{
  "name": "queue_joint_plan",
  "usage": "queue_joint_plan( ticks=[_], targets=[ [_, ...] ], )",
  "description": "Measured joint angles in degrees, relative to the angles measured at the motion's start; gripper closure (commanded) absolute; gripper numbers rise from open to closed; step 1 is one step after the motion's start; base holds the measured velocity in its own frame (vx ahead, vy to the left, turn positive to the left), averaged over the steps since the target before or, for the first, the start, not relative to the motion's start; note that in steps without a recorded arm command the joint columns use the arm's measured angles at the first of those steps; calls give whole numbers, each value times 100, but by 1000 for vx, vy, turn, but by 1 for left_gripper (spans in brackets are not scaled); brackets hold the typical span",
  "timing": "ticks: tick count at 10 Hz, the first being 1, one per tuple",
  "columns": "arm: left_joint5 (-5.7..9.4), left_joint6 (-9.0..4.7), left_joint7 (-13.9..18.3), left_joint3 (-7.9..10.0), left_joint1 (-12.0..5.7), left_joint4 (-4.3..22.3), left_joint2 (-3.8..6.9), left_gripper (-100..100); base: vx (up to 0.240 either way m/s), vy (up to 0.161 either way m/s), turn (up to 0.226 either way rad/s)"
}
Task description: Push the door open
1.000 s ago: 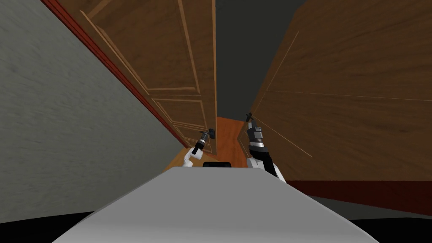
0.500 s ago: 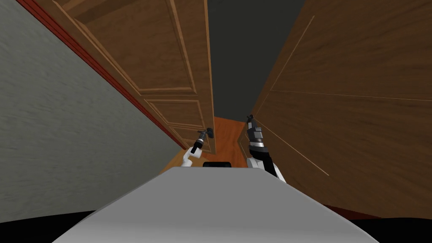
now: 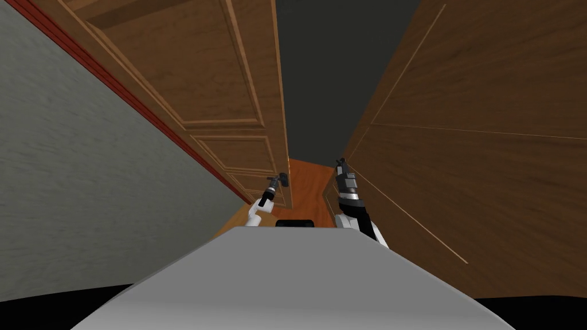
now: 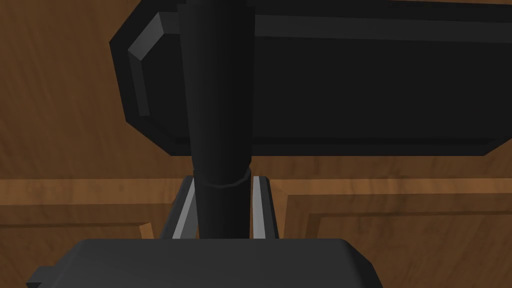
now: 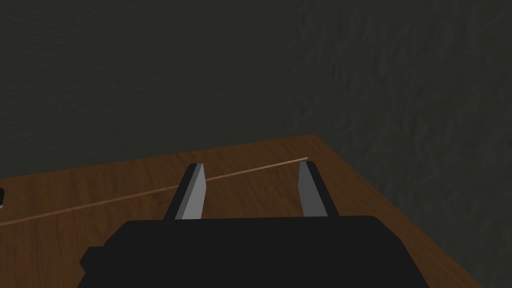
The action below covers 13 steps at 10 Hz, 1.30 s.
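Note:
The brown panelled door [image 3: 229,86] stands partly swung open on the left of the head view. Its dark lever handle [image 4: 220,150] rises from a dark backplate [image 4: 350,85], and my left gripper [image 4: 222,180] is shut on the lever, a finger [image 4: 259,205] pressing each side. The head view has that gripper [image 3: 277,183] at the door's free edge, by the handle [image 3: 285,180]. My right gripper [image 3: 340,164] is raised beside a brown wooden panel [image 3: 487,143]. It stands open [image 5: 250,167] with nothing between its fingers.
A grey wall [image 3: 69,189] with a red door frame [image 3: 143,109] runs along the left. Between the door's edge and the right wooden panel lies a gap with orange wooden floor [image 3: 306,177] and a dark grey wall [image 3: 327,86] beyond.
The door's free edge has swung further left and the gap beside it has widened. My left gripper has stayed on the handle and gone with it. The right arm has barely moved.

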Motion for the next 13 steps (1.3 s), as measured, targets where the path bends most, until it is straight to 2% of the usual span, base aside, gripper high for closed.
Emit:
queue_joint_plan(
  ticks=[4, 6, 9, 10, 13],
  targets=[
    [26, 46, -64, 225, -36, 30, -39, 100, 86, -92, 51],
    [40, -4, -97, 353, -112, 172, -70, 100, 109, -110, 65],
    [56, -11, -186, 606, -172, 280, -151, 100, 136, -133, 83],
    [73, 43, -193, 684, -177, 259, -146, 100, 151, -133, 72],
    [99, 43, -236, 900, -259, 357, -166, 100, 160, -111, 58]
  ],
)
